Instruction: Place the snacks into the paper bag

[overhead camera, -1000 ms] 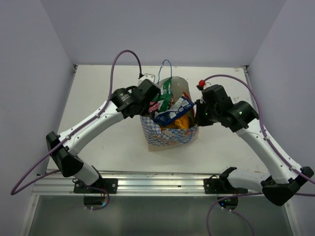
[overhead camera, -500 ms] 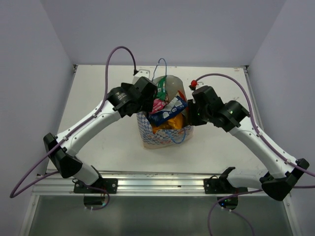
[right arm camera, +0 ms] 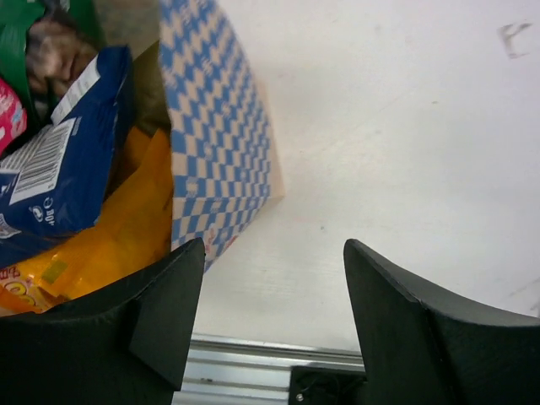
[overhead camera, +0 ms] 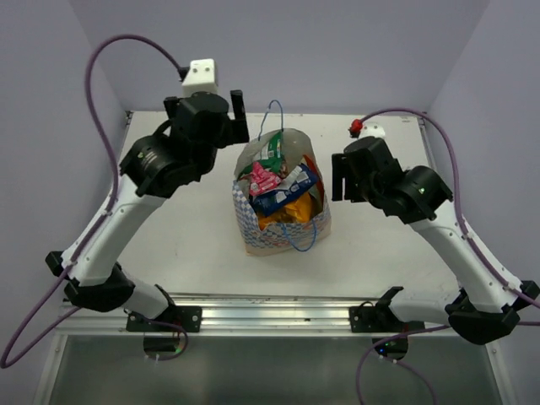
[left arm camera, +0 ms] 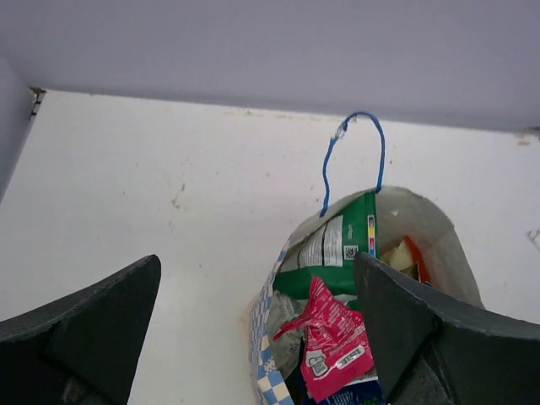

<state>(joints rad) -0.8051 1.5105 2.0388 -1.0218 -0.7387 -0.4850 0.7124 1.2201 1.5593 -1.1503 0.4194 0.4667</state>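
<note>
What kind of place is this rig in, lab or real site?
Most likely a lab test cell: plain walls box in a white table, the left arm and right arm mount on an aluminium rail at its near edge, and a paper bag of snacks is the staged prop.

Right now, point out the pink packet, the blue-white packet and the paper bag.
pink packet (left arm camera: 335, 337), left wrist view, middle of its crinkled face.
blue-white packet (right arm camera: 93, 169), right wrist view, blue area beside the barcode.
paper bag (right arm camera: 221, 126), right wrist view, checkered side wall.
</note>
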